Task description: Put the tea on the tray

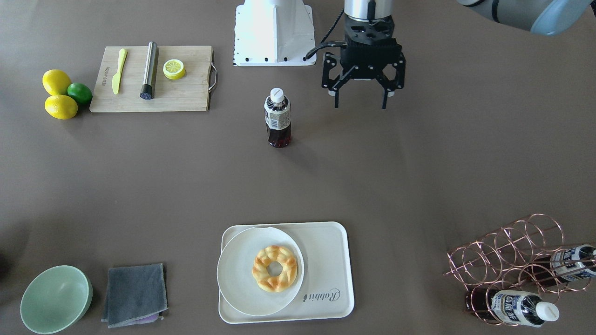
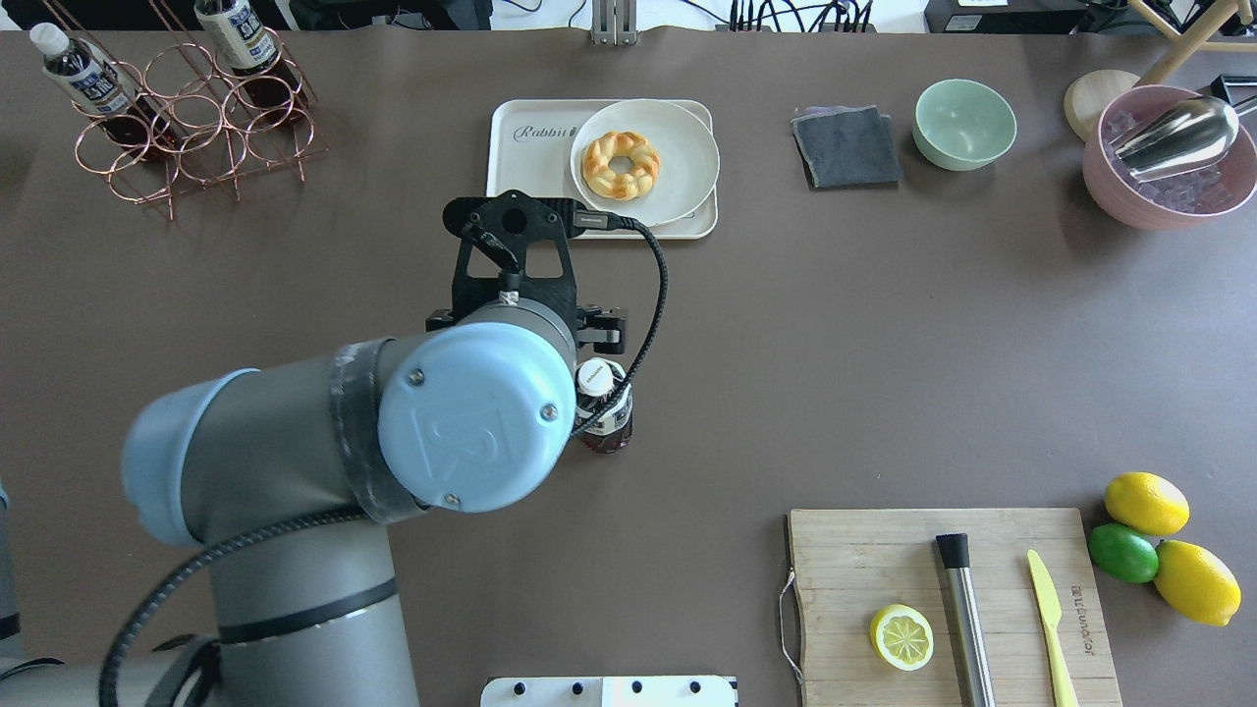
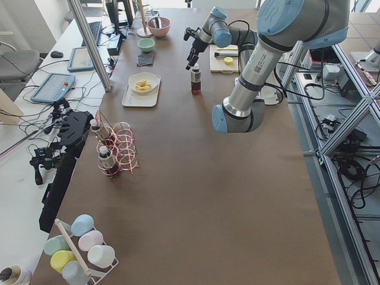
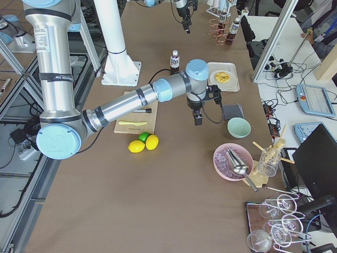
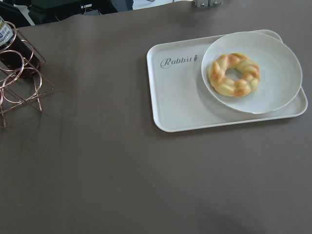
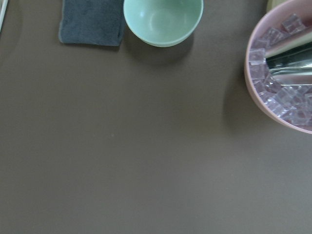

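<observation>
While left claw (image 1: 361, 105) gapes beside upright tea (image 1: 278, 120), tray (image 1: 326, 260) well apart, plate (image 1: 237, 279) overhanging rim, right claw (image 4: 198, 121) unclear

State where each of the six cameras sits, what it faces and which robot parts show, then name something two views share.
Front-facing: across the table, facing the robot's base; left arm, jaws open, beside the tea.
Overhead: behind the robot, looking down; left arm.
Exterior left: table's end; left arm nearest.
Exterior right: opposite end; right arm nearest.
Left wrist: faces the tray; no body.
Right wrist: faces the green bowl; no body.
Shared: front-facing and left wrist show the tray.
</observation>
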Robot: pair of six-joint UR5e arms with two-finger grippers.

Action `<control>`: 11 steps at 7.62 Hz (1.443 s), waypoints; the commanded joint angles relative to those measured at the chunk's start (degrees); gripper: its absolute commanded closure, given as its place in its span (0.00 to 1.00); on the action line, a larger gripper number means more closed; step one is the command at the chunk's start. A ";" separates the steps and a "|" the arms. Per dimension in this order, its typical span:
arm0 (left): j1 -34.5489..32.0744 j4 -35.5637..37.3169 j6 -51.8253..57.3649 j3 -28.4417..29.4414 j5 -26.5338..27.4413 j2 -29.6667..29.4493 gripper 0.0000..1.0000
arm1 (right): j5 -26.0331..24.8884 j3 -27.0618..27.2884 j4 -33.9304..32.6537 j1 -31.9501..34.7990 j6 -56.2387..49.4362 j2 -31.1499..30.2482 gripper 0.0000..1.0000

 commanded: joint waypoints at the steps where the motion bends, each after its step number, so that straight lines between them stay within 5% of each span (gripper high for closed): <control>1: -17.68 -5.88 21.23 0.57 -23.33 10.92 0.03 | -1.47 2.33 1.65 -9.71 19.85 8.36 0.00; 3: -25.25 -13.11 26.48 1.20 -33.02 20.16 0.03 | -5.75 6.70 3.59 -21.10 37.68 11.81 0.00; 6: -36.42 -14.45 41.55 1.37 -39.03 32.81 0.03 | -21.99 7.61 2.72 -41.40 63.12 22.95 0.00; 7: -38.02 -14.62 46.22 1.37 -39.04 36.08 0.03 | -24.04 7.44 -0.68 -44.95 64.99 26.72 0.00; 9: -38.56 -14.62 46.71 1.72 -38.96 36.28 0.03 | -27.64 5.26 -20.39 -50.40 65.54 42.23 0.00; 11: -39.17 -17.84 50.71 1.72 -39.04 41.69 0.03 | -33.01 0.76 -23.04 -53.86 64.93 46.97 0.02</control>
